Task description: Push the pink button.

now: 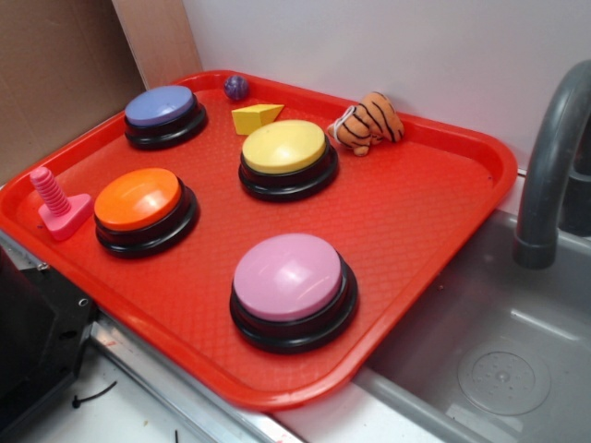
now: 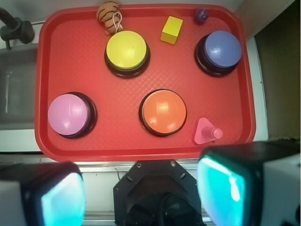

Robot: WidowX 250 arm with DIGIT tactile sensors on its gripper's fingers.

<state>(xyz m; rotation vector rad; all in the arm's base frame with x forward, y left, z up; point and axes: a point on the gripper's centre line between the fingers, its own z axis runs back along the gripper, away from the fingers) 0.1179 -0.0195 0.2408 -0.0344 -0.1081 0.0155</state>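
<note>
Approach step, nothing pressed yet. The pink button (image 1: 292,277) sits on the red tray (image 1: 434,212) at the corner nearest the sink (image 1: 499,369), clear of the other buzzers: orange button (image 1: 138,198), yellow button (image 1: 283,148), purple-blue button (image 1: 161,106). The small pink screw toy (image 1: 57,201) is at the opposite tray edge, not the target.

In the wrist view the tool (image 2: 141,190) is released, its fingers (image 2: 230,188) spread wide, hovering high above the near tray edge and well apart from everything. Pink button (image 2: 69,114) lies off to the left of frame.

Next move, as judged: shift sideways over the pink dome, probably clench the fingers, descend straight down onto its centre, avoiding the orange one.
</note>
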